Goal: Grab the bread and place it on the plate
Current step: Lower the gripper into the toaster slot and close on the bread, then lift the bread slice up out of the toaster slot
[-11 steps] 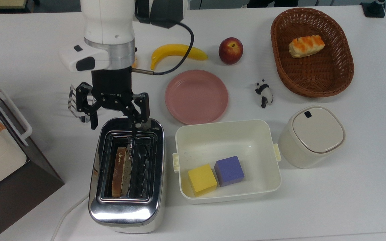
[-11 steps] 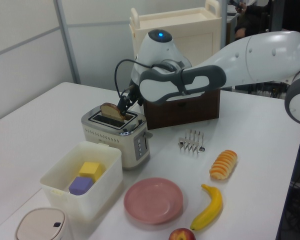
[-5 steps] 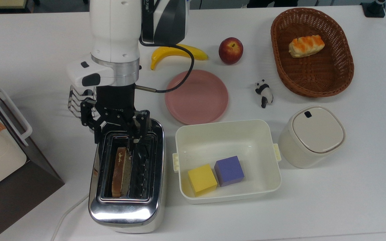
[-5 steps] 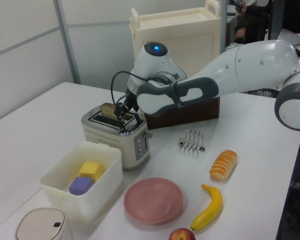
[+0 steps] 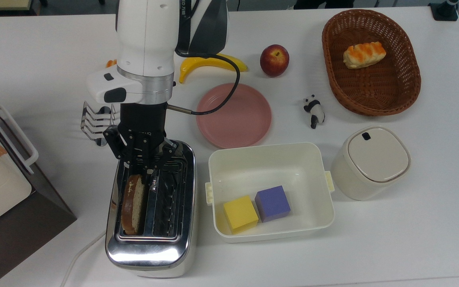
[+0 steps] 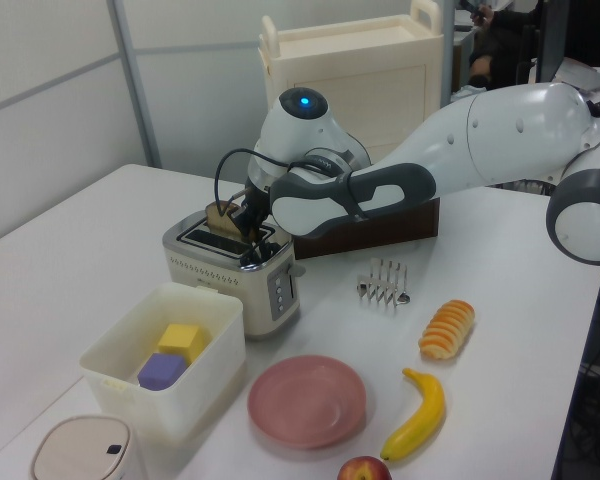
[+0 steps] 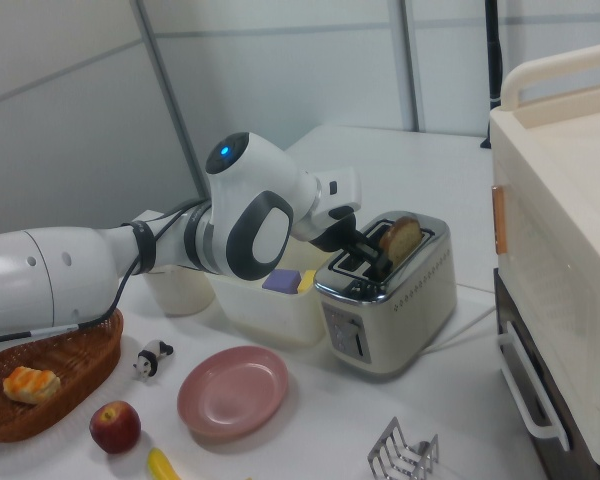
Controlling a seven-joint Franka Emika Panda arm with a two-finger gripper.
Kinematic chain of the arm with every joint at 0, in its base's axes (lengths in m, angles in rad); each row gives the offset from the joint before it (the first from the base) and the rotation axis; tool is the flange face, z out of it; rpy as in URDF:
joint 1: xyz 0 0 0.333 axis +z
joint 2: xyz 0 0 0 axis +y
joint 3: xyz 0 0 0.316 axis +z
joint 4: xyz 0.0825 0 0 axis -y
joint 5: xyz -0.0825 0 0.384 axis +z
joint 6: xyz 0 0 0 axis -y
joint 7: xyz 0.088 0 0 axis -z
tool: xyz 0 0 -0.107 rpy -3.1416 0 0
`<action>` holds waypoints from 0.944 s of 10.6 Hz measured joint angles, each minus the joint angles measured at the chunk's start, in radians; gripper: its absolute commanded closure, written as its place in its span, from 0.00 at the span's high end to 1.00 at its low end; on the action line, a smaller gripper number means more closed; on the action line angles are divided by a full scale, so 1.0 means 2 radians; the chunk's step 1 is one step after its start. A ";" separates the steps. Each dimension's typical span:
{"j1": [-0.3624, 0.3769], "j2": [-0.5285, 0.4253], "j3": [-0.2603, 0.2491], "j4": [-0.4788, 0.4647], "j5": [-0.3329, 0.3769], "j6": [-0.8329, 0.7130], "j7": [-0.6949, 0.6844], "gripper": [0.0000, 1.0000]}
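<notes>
The step in hand is the grasp: the hand is down at the far end of the toaster, its fingers drawn in around the far edge of the bread, which stands upright in the slot on the top view's left and pokes above the chrome top. In the right view the fingers appear to pinch the slice, though how firm the hold is cannot be judged. The plate lies bare on the surface, to the top view's right of the toaster's far end and just far of the white tub. The next move calls for a straight lift until the slice clears the slot, then a carry toward the top view's right to the plate, laying the bread flat. Compared with a second ago, the hand has travelled from wide-spread above the toaster's far rim down onto the slot and narrowed, and the bread now sits higher and tilted, showing its face.
</notes>
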 measured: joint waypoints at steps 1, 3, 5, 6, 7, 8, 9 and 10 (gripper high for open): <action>0.000 0.002 0.000 0.000 0.000 0.000 0.003 0.01; 0.000 0.003 0.000 0.001 0.000 0.000 0.007 0.01; 0.000 0.001 0.000 0.005 0.000 0.000 0.010 0.01; 0.000 -0.004 0.000 0.007 0.004 0.000 0.015 0.01; -0.001 -0.012 0.000 0.008 0.019 0.000 0.019 0.01; -0.002 -0.020 -0.001 0.008 0.039 0.000 0.020 0.01; -0.003 -0.029 -0.002 0.008 0.060 -0.001 0.020 0.02; -0.006 -0.038 -0.003 0.008 0.083 -0.010 0.021 0.03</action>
